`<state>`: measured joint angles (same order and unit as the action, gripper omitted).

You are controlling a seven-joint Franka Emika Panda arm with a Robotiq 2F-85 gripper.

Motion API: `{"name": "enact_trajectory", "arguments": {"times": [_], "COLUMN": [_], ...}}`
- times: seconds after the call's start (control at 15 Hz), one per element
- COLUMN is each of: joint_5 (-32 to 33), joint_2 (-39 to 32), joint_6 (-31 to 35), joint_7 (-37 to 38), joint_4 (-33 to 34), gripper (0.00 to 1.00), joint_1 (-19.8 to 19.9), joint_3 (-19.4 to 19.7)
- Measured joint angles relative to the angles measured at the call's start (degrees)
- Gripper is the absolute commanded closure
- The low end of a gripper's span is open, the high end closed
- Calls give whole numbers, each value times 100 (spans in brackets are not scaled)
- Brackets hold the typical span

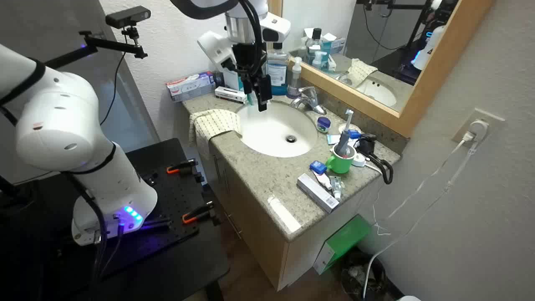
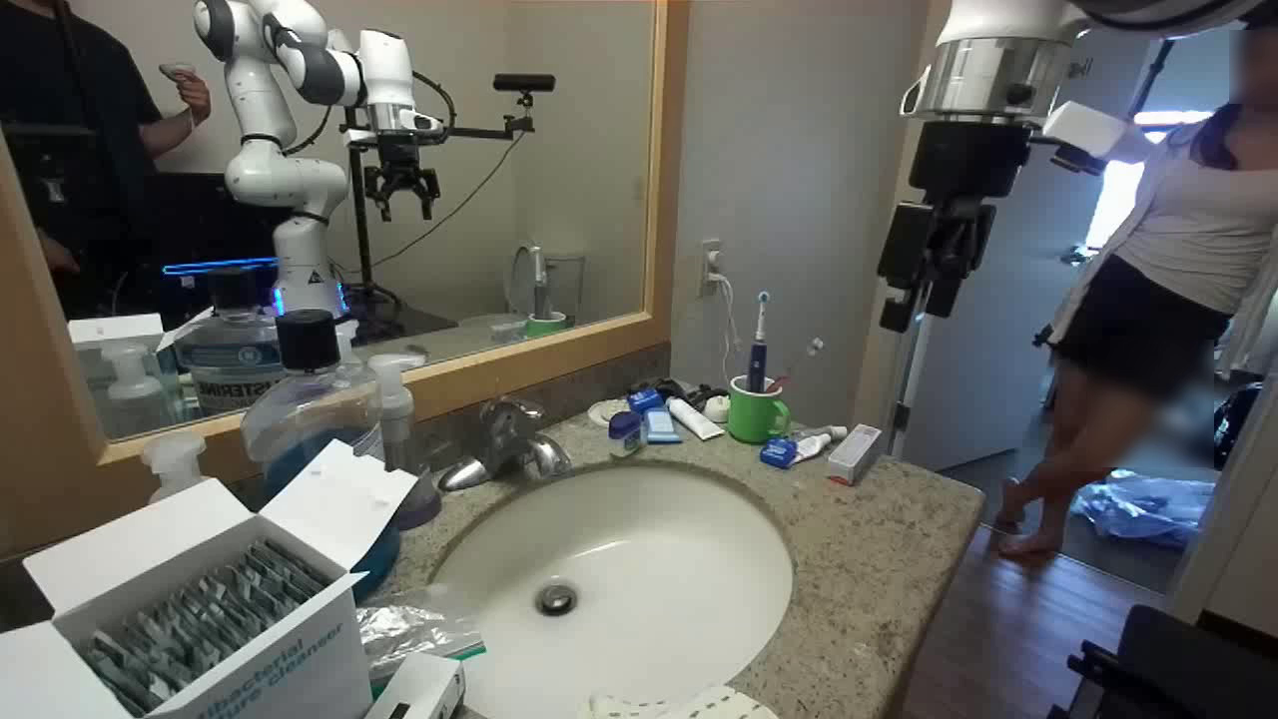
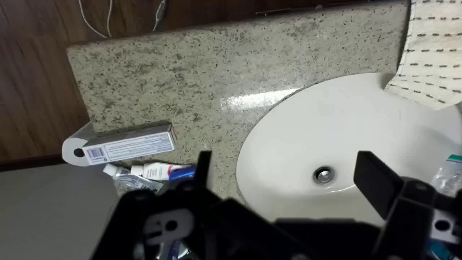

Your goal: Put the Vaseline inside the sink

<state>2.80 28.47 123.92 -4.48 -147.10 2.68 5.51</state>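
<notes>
Vaseline jar (image 2: 626,435) sat just beside sink (image 2: 689,559), below and well apart from gripper (image 3: 285,157); gripper gaped wide

Vaseline jar (image 2: 626,436): small, squat, dark blue, lid on.
Jar pose: upright.
Jar place: outside the sink (image 2: 689,569), just beside its rim; near frame centre in both exterior views.
Sink build: white oval basin, round drain (image 2: 556,599) at the bottom.
Sink place: lower centre in an exterior view, right half of the wrist view.

Claw (image 3: 288,169) downward, wide agape.
</notes>
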Motion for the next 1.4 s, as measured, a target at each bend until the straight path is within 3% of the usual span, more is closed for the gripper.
{"name": "enact_trajectory", "arguments": {"times": [0.2, 0.47, 0.87, 1.2, 1.4], "joint_5": [-14, -228, -1222, -1984, -2134], "joint_2": [-16, -367, -1235, -1911, -2223], "joint_6": [-25, -453, -904, -772, -65], "joint_7": [93, 1236, 2683, 3923, 4796], "joint_4": [11, 270, 943, 1412, 1545], "gripper": [0, 0, 0, 0, 0], "joint_1": [2, -4, -72, -111, -189], "joint_3": [-16, -304, -658, -768, -839]}}
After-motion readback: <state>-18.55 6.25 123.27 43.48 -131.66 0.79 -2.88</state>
